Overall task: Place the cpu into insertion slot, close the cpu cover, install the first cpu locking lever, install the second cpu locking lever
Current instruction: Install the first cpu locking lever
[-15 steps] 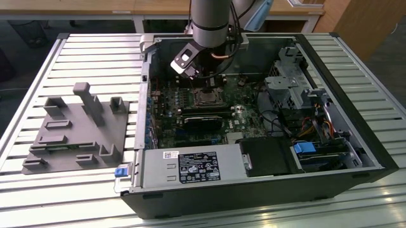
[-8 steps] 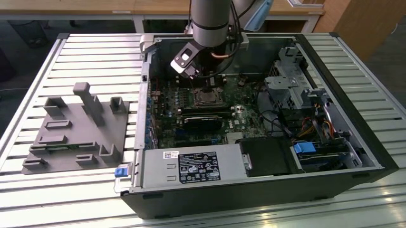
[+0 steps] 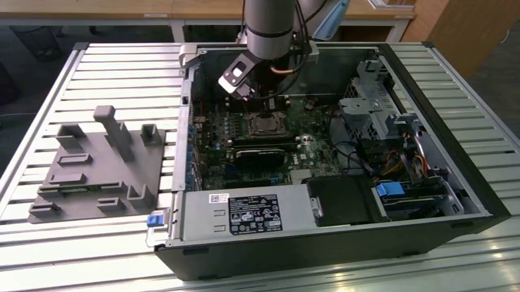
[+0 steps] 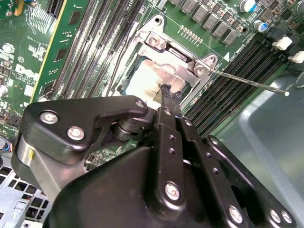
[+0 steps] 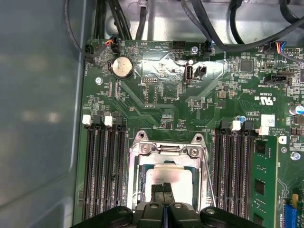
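My gripper [image 5: 164, 189] hangs low over the insertion slot [image 3: 264, 125] on the green board, inside the open computer case. Its two black fingertips [image 4: 169, 93] are pressed together with nothing between them, right above the cpu [image 5: 179, 179]. The cpu's pale face shows through the window of the cpu cover [image 5: 164, 150], which lies flat over the slot. The same cpu [image 4: 141, 81] and cpu cover [image 4: 186, 71] appear in the second wrist view. One thin locking lever [image 4: 251, 83] sticks out sideways from the slot's corner, away from the frame.
Long black memory slots [image 5: 102, 171] flank the socket on both sides. A coin battery [image 5: 122, 67] and cables sit farther along the board. The case walls, the drive cage [image 3: 374, 106] and the power supply [image 3: 243, 216] hem the board in. A grey fixture [image 3: 97, 167] stands outside, on the exterior view's left.
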Available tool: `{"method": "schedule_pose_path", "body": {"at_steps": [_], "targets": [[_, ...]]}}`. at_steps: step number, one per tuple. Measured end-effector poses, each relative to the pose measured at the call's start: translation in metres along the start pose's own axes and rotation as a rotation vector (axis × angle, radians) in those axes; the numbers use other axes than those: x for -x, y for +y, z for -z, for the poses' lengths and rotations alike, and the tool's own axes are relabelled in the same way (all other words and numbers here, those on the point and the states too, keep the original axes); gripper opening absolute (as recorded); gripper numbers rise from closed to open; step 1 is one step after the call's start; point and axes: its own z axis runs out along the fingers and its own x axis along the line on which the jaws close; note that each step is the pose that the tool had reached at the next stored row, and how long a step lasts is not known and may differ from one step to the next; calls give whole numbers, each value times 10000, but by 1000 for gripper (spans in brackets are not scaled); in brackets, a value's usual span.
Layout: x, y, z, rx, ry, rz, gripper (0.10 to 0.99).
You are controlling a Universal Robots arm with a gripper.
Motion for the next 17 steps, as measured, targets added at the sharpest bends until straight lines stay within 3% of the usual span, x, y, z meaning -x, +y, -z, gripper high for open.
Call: {"method": "schedule_pose_path", "body": {"at_steps": [17], "targets": [[-3, 3, 47, 2, 3, 0, 106]]}}
